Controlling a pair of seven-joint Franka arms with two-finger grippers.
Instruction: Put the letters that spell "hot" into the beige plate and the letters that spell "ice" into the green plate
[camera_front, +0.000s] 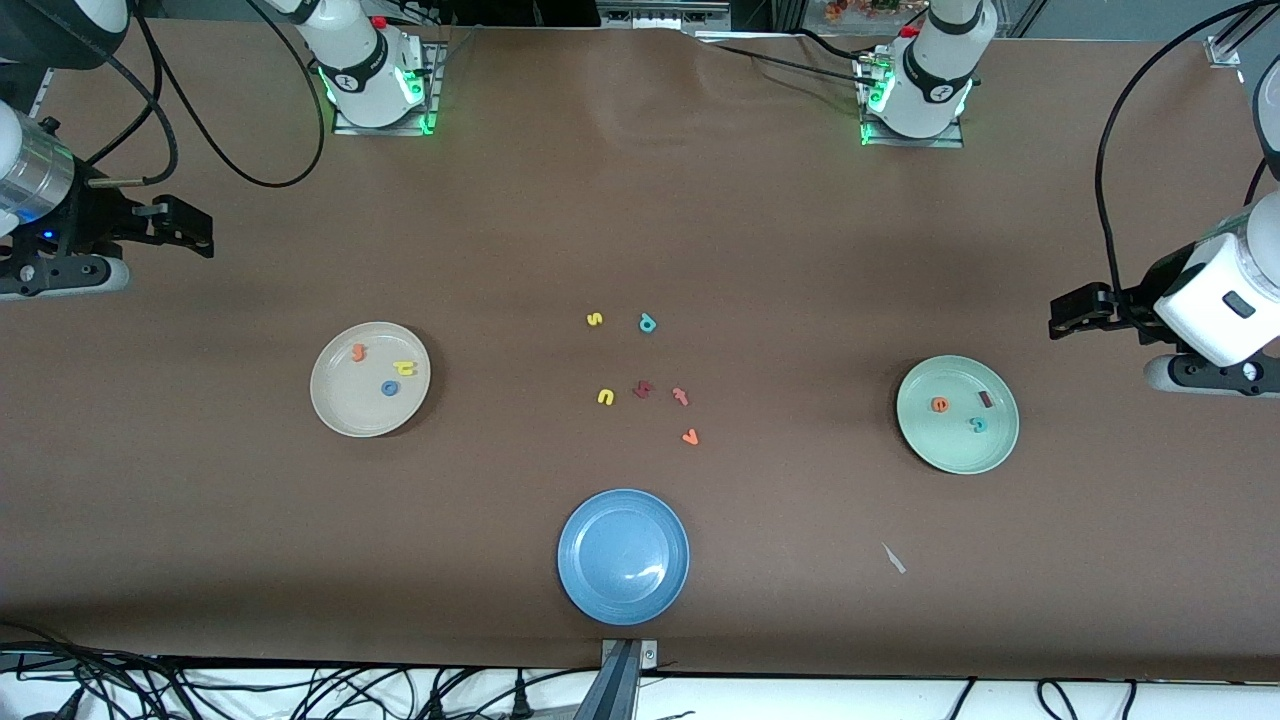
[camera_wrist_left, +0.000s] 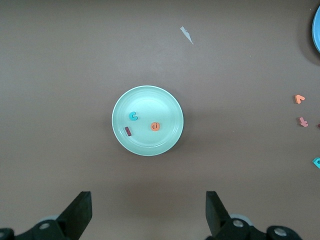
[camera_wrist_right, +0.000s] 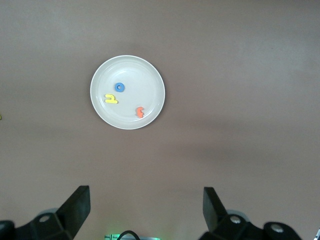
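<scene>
Three foam letters lie in the beige plate (camera_front: 369, 379) toward the right arm's end of the tabletop (camera_front: 640, 230): the yellow h (camera_front: 405, 370), the blue o (camera_front: 390, 388) and the orange t (camera_front: 359, 352), all apart from one another. Three more lie in the green plate (camera_front: 957, 414) toward the left arm's end: the orange e (camera_front: 940, 405), the dark red i (camera_front: 985, 399) and the teal c (camera_front: 978, 425). Between the two plates, loose on the tabletop, are a yellow s (camera_front: 594, 320), a teal p (camera_front: 647, 323), a yellow u (camera_front: 605, 397), a dark red letter (camera_front: 642, 389), a pinkish-red t-like letter (camera_front: 681, 396) and an orange v (camera_front: 690, 437). Nearer the front camera sits a blue plate (camera_front: 623, 556), and a small pale scrap (camera_front: 893, 558) lies toward the left arm's end. The right claw (camera_wrist_right: 145, 207) hangs above the tabletop near the beige plate, fingers spread and holding nothing. The left claw (camera_wrist_left: 148, 212) hangs near the green plate, likewise spread wide with nothing between its fingers.
</scene>
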